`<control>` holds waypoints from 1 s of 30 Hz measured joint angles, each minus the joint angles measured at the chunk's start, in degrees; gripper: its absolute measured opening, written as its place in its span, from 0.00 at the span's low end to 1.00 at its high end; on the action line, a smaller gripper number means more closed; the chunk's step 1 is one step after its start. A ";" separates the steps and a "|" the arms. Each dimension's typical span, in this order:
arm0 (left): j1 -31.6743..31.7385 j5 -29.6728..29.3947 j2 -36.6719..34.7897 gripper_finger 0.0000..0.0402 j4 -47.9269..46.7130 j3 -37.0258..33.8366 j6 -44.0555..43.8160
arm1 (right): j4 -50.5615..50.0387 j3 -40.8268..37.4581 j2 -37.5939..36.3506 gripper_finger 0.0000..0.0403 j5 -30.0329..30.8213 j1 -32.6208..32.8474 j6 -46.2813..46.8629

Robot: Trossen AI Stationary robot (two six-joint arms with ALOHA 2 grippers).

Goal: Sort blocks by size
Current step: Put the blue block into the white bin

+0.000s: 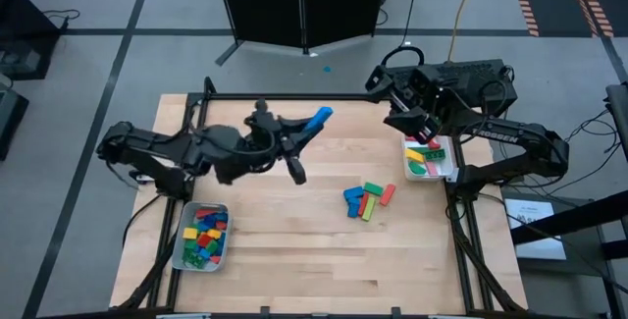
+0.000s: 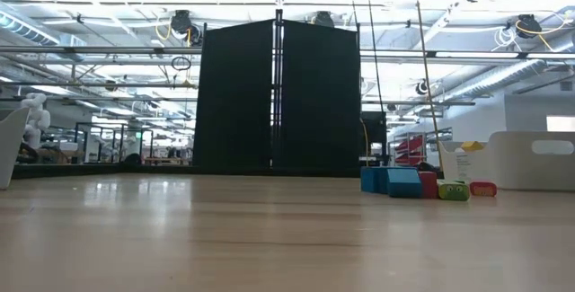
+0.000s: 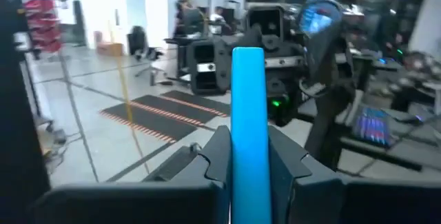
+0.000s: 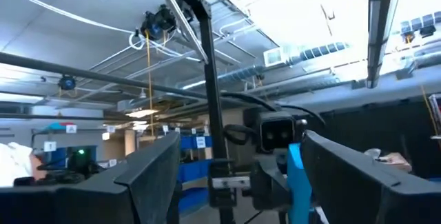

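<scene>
My left gripper [image 1: 302, 132] is raised above the middle of the table and shut on a long blue block [image 1: 319, 118], which also shows in the left wrist view [image 3: 249, 127]. My right gripper [image 1: 407, 123] hangs open and empty over the table's far right, by the right tray [image 1: 446, 172]; its fingers [image 4: 151, 176] stand wide apart. Several loose blocks [image 1: 366, 199] in blue, green and red lie flat on the table right of centre and show in the low view [image 2: 404, 182]. Neither gripper shows in the low view. My left gripper pinches the blue block between its two fingers [image 3: 219, 156] by its long sides near the back end [image 3: 249, 182]. The fingers run level toward the table's far right and lie along the block. Its free end [image 3: 248, 62] sticks out past the fingertips, lifted clear of the table.
A pale tray [image 1: 201, 238] at the near left holds several short blocks in red, yellow, green and blue. The right tray holds several longer blocks [image 1: 427, 157]. Bare wood lies between the trays around the loose blocks. A black panel [image 2: 278, 94] stands behind the far edge.
</scene>
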 joint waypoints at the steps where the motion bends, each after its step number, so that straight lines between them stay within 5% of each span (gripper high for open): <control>1: 0.94 1.47 0.00 0.10 -0.18 0.00 0.49 | -0.01 0.14 0.00 0.72 0.01 0.02 0.27; 7: 6.70 19.96 0.16 0.10 3.35 -0.02 2.85 | -3.76 0.15 0.00 0.72 1.32 0.04 -1.48; 13: 9.95 29.24 0.98 0.10 4.83 -0.04 2.04 | -14.92 0.16 0.02 0.72 8.69 0.83 -10.07; 20: 11.56 32.10 1.55 0.10 4.25 -1.21 -0.21 | -17.29 0.17 0.02 0.72 16.52 2.32 -20.82; 30: 14.54 36.13 1.32 0.10 3.40 -1.41 -1.08 | -19.44 0.17 0.02 0.72 16.99 3.69 -24.03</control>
